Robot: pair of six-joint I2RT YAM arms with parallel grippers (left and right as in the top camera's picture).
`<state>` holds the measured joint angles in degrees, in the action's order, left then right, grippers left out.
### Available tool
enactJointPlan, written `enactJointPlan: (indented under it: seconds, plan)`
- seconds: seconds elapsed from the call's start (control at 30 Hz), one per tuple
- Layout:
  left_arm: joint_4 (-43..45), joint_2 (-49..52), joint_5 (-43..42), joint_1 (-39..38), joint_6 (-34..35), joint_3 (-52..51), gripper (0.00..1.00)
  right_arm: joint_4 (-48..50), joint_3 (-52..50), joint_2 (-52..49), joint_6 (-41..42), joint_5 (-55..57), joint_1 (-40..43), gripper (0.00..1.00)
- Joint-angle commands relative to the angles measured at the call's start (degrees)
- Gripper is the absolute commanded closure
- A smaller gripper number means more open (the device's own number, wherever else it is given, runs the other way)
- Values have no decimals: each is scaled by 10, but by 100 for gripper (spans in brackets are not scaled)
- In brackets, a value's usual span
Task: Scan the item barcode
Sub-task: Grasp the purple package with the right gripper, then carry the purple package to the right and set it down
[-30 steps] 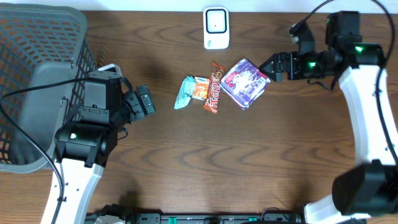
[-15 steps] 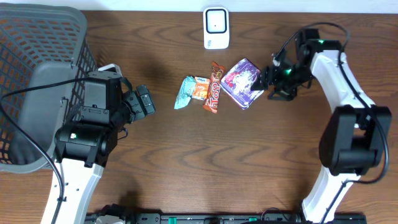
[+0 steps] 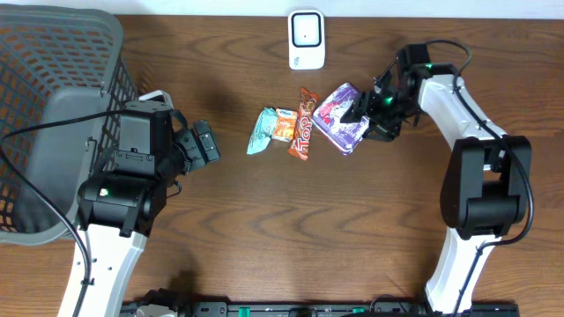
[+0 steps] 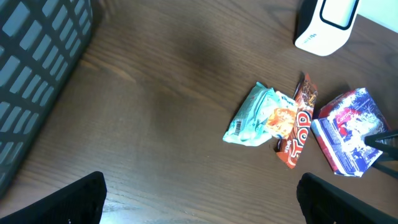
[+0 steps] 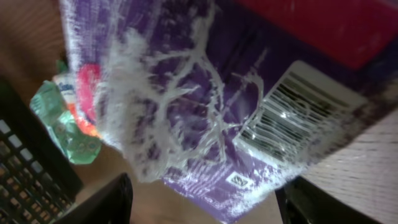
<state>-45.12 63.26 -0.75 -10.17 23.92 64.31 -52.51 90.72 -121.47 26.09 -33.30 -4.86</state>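
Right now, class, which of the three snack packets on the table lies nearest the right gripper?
The purple packet, rightmost of the three; the right gripper is at its edge, while the orange bar and teal packet lie beyond it.

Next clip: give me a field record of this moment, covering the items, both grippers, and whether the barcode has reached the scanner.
scanner: white unit at the far edge of the table
items: purple package, candy bar, teal snack packet, in a row below the scanner
right gripper: closing on the purple package's right end
left gripper: open, empty, beside the basket
barcode: visible on the package in the right wrist view; not at the scanner yet
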Motion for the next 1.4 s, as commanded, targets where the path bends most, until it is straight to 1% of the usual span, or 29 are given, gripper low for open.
enactJointPlan:
  seconds: [0.0,0.03,0.1,0.13,0.17,0.23,0.33,0.37,0.43,0.53,0.6,0.67,0.7,0.77,0.93,0.97,1.0,1.1,1.17,1.2,1.27,1.3,1.37]
  plan:
    - [-1,1,3,2,-7,4,2,39,-40,-4,75,23,-9,39]
    - [-1,1,3,2,-7,4,2,54,-51,-4,75,23,-11,42]
    - [-1,1,3,2,-7,4,2,71,-71,-4,75,23,-14,56]
    - [-1,1,3,2,-7,4,2,71,-76,-4,75,28,-14,66]
    - [-1,1,3,2,-7,4,2,68,-79,-4,75,36,-14,80]
    - [-1,1,3,2,-7,4,2,57,-76,-1,72,53,-12,99]
    - [-1,1,3,2,-8,4,2,5,-47,9,63,100,-7,99]
    - [-1,1,3,2,-7,4,2,-48,-9,18,56,153,-4,99]
    - [-1,1,3,2,-7,4,2,-112,43,24,55,223,-4,99]
    - [-1,1,3,2,-7,4,2,-228,143,26,58,355,-8,99]
    - [-1,1,3,2,-7,4,2,-292,192,26,88,451,-13,98]
    - [-1,1,3,2,-7,4,2,-369,228,26,157,578,-18,99]
    - [-1,1,3,2,-7,4,2,-404,228,25,206,649,-20,99]
    - [-1,1,3,2,-7,4,2,-427,216,22,243,691,-18,99]
    - [-1,1,3,2,-7,4,2,-384,138,22,243,708,-12,99]
    - [-1,1,3,2,-7,4,2,-368,125,22,234,709,-12,99]
    - [-1,1,3,2,-8,4,2,-329,98,22,207,700,-15,99]
    - [-1,1,3,2,-7,4,2,-288,64,22,175,671,-23,99]
    - [-1,1,3,2,-8,4,2,-290,63,22,175,650,-24,96]
    - [-1,1,3,2,-8,4,2,-297,70,23,175,636,-24,92]
    - [-1,1,3,2,-7,4,2,-323,99,24,175,609,-19,88]
    - [-1,1,3,2,-7,4,2,-337,116,24,169,595,-17,88]
    - [-1,1,3,2,-8,4,2,-366,160,24,124,553,-8,86]
